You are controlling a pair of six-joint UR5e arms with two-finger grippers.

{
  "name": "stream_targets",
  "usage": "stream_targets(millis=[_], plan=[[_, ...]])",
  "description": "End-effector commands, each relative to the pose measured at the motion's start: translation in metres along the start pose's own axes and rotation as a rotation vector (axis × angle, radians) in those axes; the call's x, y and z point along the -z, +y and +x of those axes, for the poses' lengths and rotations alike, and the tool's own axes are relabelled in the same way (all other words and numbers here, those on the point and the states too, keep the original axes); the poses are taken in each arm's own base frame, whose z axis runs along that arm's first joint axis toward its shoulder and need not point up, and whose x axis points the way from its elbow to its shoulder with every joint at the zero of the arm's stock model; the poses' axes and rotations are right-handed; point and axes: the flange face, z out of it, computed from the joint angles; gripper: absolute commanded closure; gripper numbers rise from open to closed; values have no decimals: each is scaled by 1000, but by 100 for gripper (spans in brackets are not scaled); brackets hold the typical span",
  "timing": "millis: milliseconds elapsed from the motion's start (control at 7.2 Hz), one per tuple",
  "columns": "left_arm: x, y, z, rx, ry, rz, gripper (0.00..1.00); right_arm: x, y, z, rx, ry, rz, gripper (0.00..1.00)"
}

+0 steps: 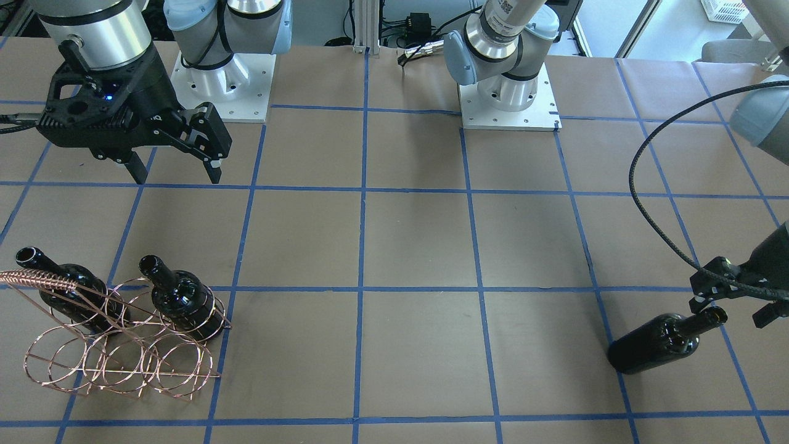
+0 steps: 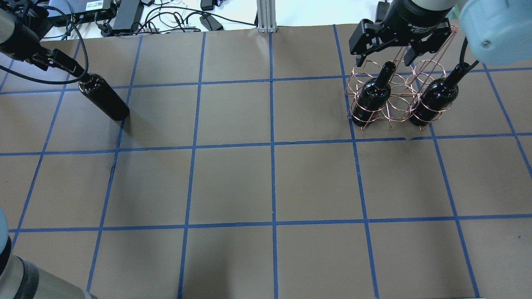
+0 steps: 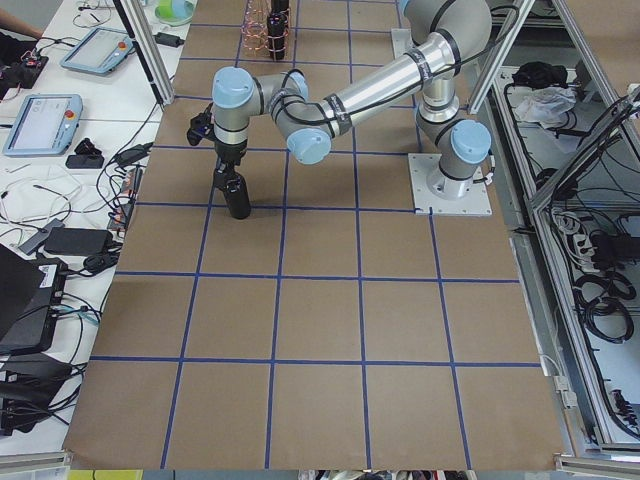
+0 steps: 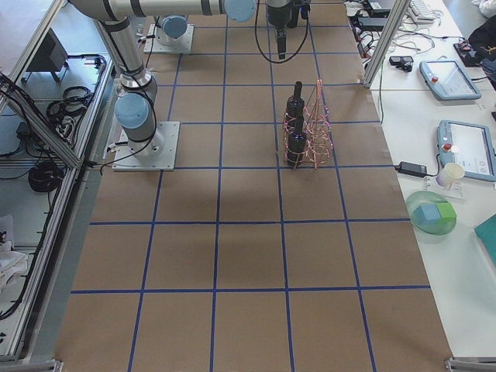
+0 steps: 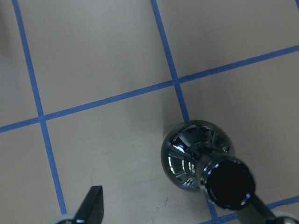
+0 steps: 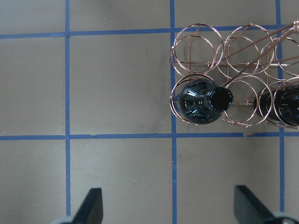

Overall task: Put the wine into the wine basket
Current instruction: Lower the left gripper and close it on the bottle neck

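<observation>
A dark glass wine bottle (image 1: 659, 342) stands upright on the table at the robot's far left; it also shows in the overhead view (image 2: 104, 97) and the left wrist view (image 5: 194, 149). My left gripper (image 1: 733, 308) is open beside its neck, with the mouth close to one finger (image 5: 257, 212). The copper wire basket (image 1: 123, 364) stands at the robot's right, also in the overhead view (image 2: 399, 89). Two more bottles (image 2: 372, 97) (image 2: 436, 97) stand in its rings. My right gripper (image 1: 177, 176) hangs open and empty above the basket.
The table is brown paper with a blue tape grid (image 2: 272, 149). Both arm bases (image 1: 508, 92) are bolted at the robot's edge. Cables and electronics (image 2: 124, 12) lie beyond the far edge. A side table with tablets (image 4: 457, 147) runs along the far edge.
</observation>
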Motion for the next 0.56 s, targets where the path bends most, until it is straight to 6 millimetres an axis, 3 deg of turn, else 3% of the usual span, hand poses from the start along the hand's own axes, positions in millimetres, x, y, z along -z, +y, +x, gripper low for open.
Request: stream_targets(millis=[0, 417], plan=[[-4, -1, -1, 81, 27, 17, 6, 0, 0, 0, 0, 0, 1, 0], [-1, -3, 3, 131, 33, 28, 6, 0, 0, 0, 5, 5, -2, 0]])
